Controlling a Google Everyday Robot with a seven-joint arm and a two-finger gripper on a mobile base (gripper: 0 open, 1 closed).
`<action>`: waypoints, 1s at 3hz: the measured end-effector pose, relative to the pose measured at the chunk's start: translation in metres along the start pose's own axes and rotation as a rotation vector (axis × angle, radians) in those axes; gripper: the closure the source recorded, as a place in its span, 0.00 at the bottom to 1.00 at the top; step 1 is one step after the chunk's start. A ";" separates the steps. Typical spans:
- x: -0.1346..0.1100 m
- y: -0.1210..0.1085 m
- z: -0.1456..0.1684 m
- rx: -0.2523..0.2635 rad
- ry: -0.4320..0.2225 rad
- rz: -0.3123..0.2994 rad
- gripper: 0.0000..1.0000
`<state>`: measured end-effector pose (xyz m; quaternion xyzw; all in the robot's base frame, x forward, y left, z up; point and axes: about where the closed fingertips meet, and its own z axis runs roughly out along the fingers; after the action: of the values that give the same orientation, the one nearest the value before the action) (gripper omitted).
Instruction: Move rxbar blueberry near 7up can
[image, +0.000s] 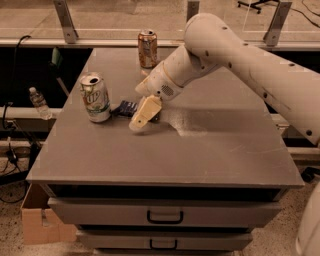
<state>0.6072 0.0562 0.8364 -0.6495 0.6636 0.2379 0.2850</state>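
Observation:
The rxbar blueberry (126, 108), a dark navy wrapper, lies flat on the grey table (200, 155) just right of the 7up can (95, 97). The can stands upright with its silver top open. My gripper (140, 121) is low over the right end of the bar and hides that end. Only the left part of the bar shows, close to the can's base.
An orange-brown can (147, 48) stands at the back of the table, behind my arm (225, 55). Drawers (165, 216) sit under the table front. A plastic bottle (39, 103) lies to the left and a cardboard box (37, 220) sits on the floor at the lower left.

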 end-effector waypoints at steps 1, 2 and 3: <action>0.000 0.000 0.000 0.000 0.000 0.002 0.00; 0.016 -0.015 -0.032 0.061 -0.020 0.053 0.00; 0.042 -0.036 -0.104 0.201 -0.047 0.103 0.00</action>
<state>0.6363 -0.0471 0.8848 -0.5768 0.7098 0.1999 0.3514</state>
